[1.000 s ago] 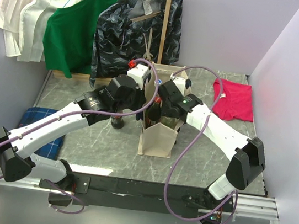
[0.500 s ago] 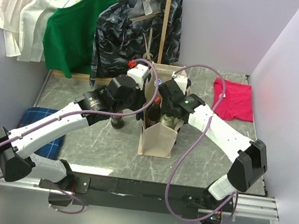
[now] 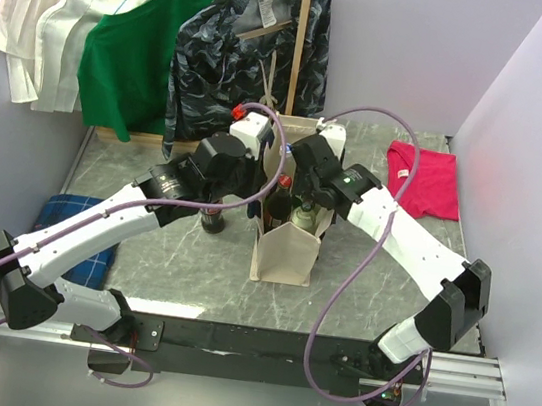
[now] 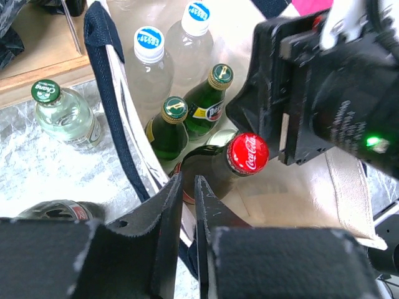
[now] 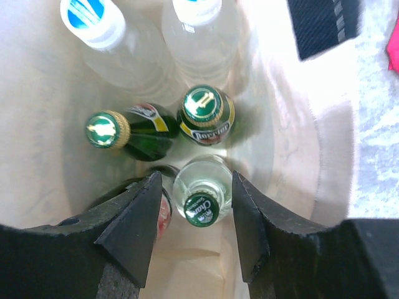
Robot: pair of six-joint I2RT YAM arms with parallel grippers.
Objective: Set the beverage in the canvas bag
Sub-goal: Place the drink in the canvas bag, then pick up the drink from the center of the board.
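Right gripper [image 5: 196, 187] astride bottle [image 5: 200, 209] inside bag [image 5: 296, 146]

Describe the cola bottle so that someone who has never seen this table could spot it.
Start at the grey marble table; at its middle stands a tall cream canvas bag. Inside, among the bottles, the cola bottle sits toward the near end. It is dark with the only red cap; its neighbours' caps are green, gold or white-and-blue.
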